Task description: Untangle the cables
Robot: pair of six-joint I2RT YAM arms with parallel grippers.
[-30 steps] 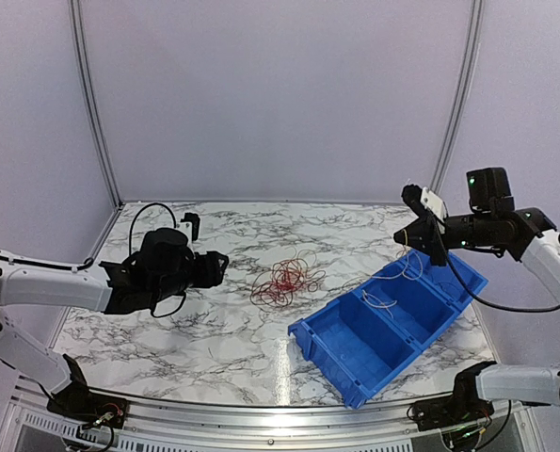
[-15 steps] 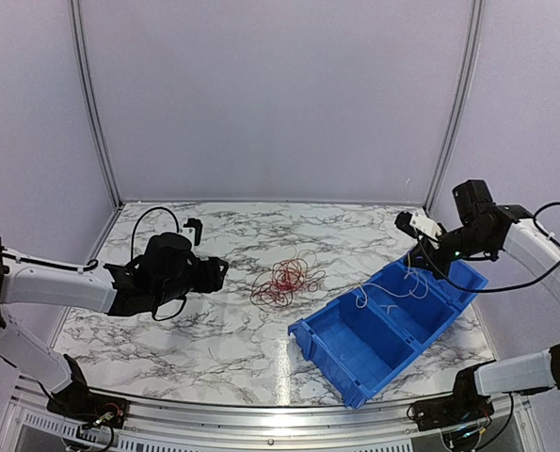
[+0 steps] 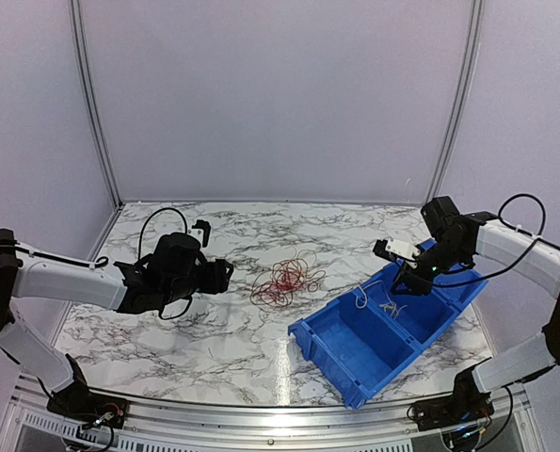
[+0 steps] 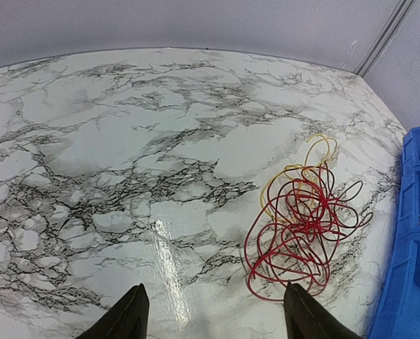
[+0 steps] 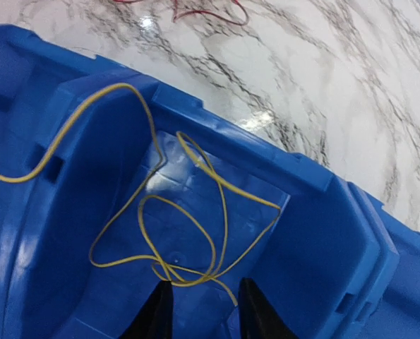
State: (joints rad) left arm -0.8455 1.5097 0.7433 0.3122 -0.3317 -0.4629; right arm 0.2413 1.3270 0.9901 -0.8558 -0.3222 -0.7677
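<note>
two empty claws are gaping: left claw [image 4: 214, 296] facing red cables [image 4: 301, 233] at 1 o'clock, right claw [image 5: 205, 296] facing yellow cable [image 5: 188, 233] at 12.

Grey-veined marble table [image 3: 214, 325]; plain pale walls [image 3: 280, 94] around.

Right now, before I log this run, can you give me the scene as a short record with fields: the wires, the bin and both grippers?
tangle: red and yellow wires knotted together on the marble table, beside the bin
bin: blue bin, divided into compartments
loose wire: yellow wire looped in one compartment, one stretch running over a divider wall
left gripper: open, empty, above the table short of the tangle
right gripper: open, over the bin above the yellow wire
</note>
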